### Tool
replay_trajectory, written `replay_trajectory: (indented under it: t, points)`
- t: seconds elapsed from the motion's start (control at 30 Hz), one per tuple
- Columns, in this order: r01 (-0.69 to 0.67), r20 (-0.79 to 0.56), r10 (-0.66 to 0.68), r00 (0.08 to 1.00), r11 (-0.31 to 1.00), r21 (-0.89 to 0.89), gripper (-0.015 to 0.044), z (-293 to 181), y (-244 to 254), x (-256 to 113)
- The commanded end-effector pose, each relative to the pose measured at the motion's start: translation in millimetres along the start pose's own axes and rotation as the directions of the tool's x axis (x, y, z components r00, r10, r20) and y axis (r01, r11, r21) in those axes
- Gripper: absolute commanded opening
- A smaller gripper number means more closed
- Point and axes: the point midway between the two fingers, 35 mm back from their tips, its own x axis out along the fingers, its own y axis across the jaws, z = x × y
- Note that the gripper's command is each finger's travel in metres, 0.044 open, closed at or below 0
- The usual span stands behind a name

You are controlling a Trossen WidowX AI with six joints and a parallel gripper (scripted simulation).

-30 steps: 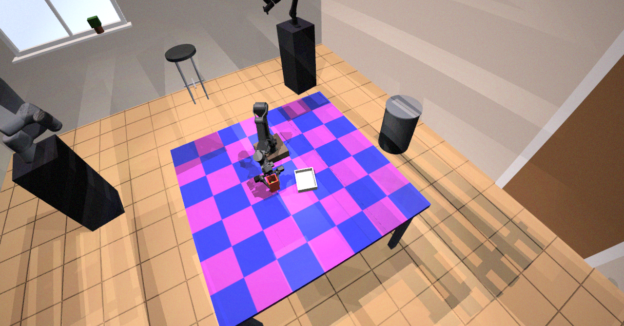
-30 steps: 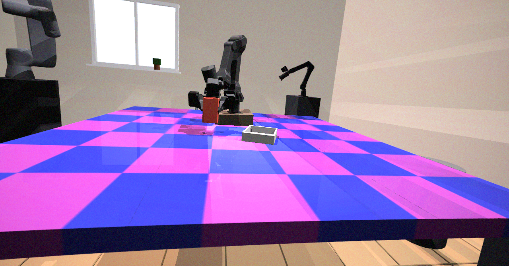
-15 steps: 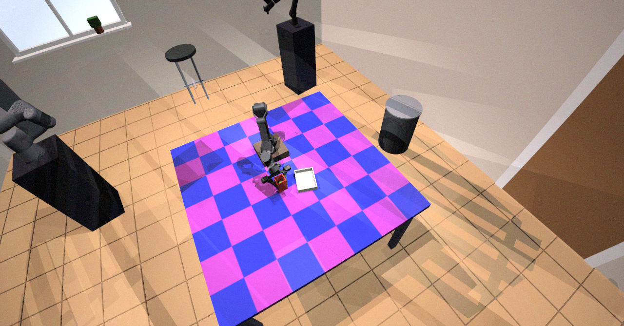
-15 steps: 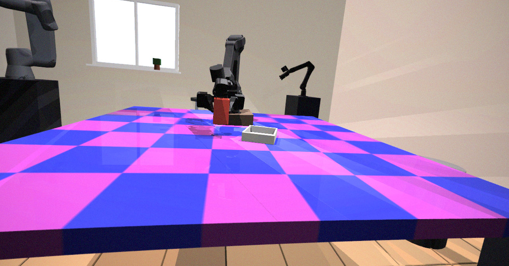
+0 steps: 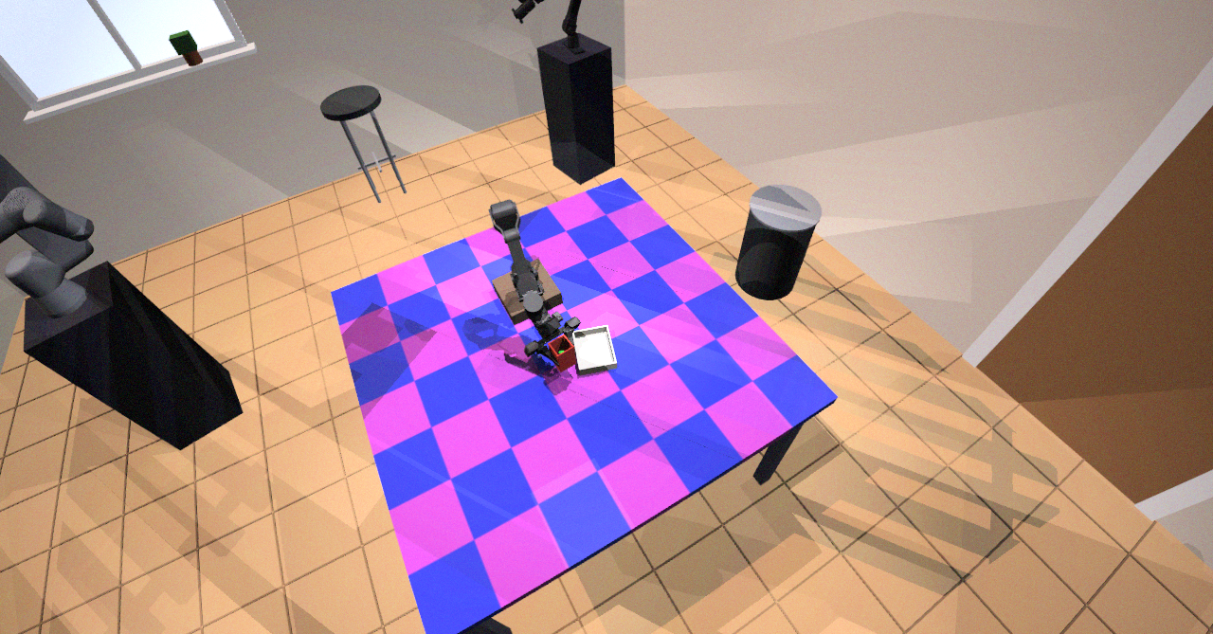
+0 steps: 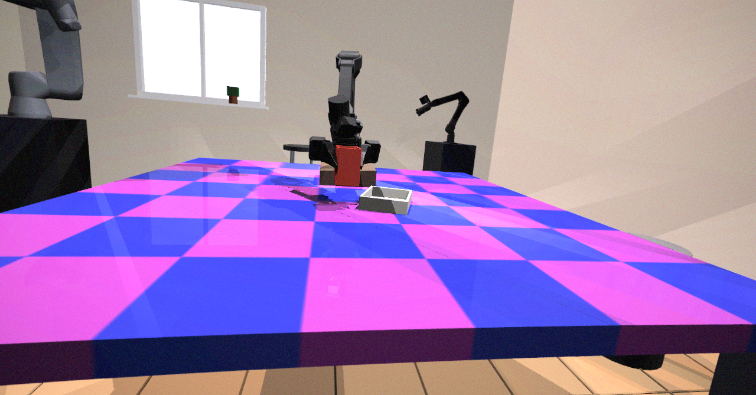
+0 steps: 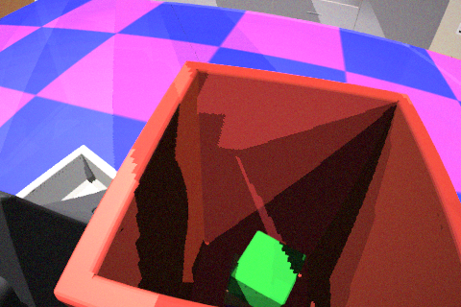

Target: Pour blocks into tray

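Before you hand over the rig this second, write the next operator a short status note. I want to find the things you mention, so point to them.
Gripper (image 5: 555,343) (image 6: 348,156): shut on the red cup (image 5: 561,353) (image 6: 348,166) (image 7: 427,192), roughly upright, beside the tray rather than over it.
Green block (image 7: 265,269): inside the cup; any others can't be made out.
White tray (image 5: 594,350) (image 6: 385,202) (image 7: 50,176): on the table.
Done: cup grasped.
Left: bring it over the tray, tip every block out, keep the cup off the tray.

Pink and blue squares checker the table (image 5: 593,452) (image 6: 391,292) (image 7: 158,58). The cup (image 5: 561,353) (image 6: 348,166) (image 7: 423,192) is red, the block (image 7: 266,266) inside it bright green. The tray (image 5: 595,368) (image 6: 384,206) (image 7: 50,179) is white to pale grey. Orange-tan tiles with dark grout lines pattern the floor (image 5: 297,461) (image 6: 296,384); the arm (image 5: 519,257) (image 6: 346,83) is dark grey and black.
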Motion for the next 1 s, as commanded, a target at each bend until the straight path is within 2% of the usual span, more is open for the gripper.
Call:
replay_trajectory:
  t: [0.0,0.97]
  points:
    - [-0.018,0.009,0.018,1.000,1.000,-0.006,0.0000,7,14,6]
    - [-0.151,0.025,0.153,0.988,0.987,-0.061,0.0000,27,120,17]
